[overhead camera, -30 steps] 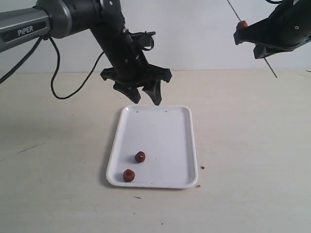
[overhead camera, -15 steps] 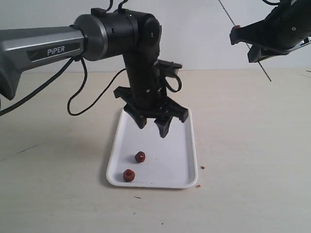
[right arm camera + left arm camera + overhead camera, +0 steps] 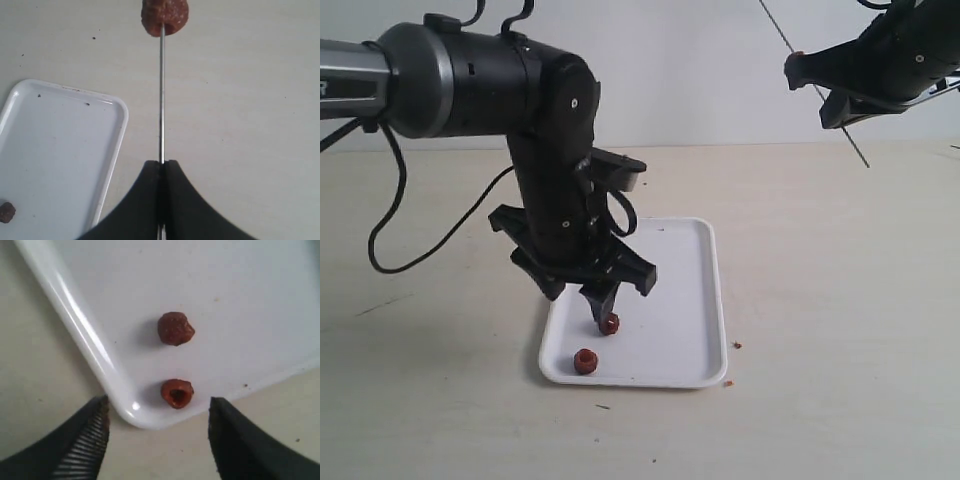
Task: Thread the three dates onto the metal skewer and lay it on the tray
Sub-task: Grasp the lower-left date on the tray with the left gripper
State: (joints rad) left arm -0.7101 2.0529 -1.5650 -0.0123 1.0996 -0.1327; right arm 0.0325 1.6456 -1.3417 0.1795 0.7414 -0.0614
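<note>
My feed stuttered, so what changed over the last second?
The left gripper, open, swung down toward the near end of the tray, now hovering over the two loose dates. The right gripper edged slightly toward the middle, shut on the metal skewer with one date threaded. The tray and loose dates stayed put.

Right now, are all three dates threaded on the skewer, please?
No, only one date sits on the metal skewer, while two dates lie loose on the tray.
</note>
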